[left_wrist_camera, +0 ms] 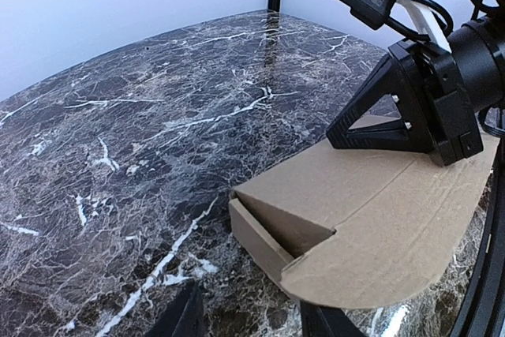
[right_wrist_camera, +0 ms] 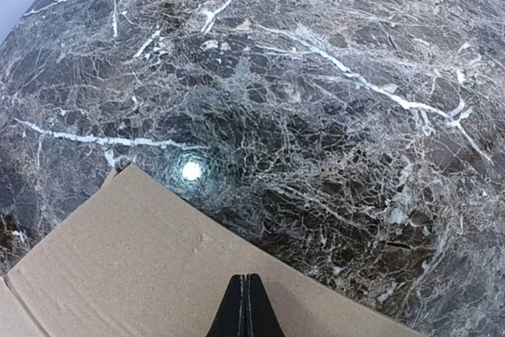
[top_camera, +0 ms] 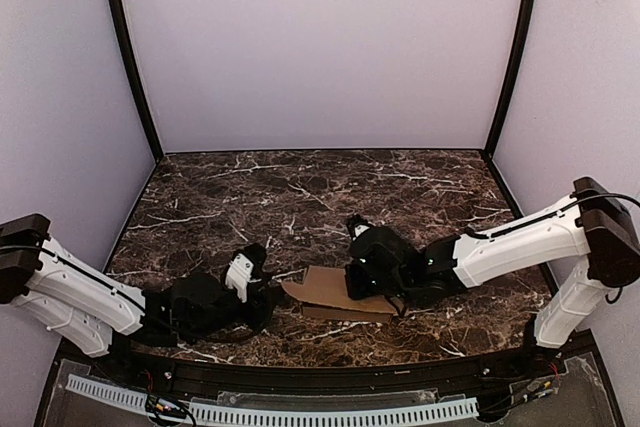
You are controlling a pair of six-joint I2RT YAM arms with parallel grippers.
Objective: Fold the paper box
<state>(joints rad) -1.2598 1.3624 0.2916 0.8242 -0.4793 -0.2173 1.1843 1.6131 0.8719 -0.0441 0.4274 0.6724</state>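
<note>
Box (top_camera: 335,292), brown cardboard and partly folded, is seen lying on the marble tabletop (top_camera: 300,197) near its front edge, between the two arms. The right hand (right_wrist_camera: 246,305) is closed, with its tips set together against the top panel. The left hand (left_wrist_camera: 256,317) is held apart just beside the open end, with nothing gripped.

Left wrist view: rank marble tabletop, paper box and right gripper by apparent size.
1. marble tabletop, fills most of the frame.
2. paper box.
3. right gripper, close to the box in size and cut off by the frame edge, so this pair is unsure.
</note>
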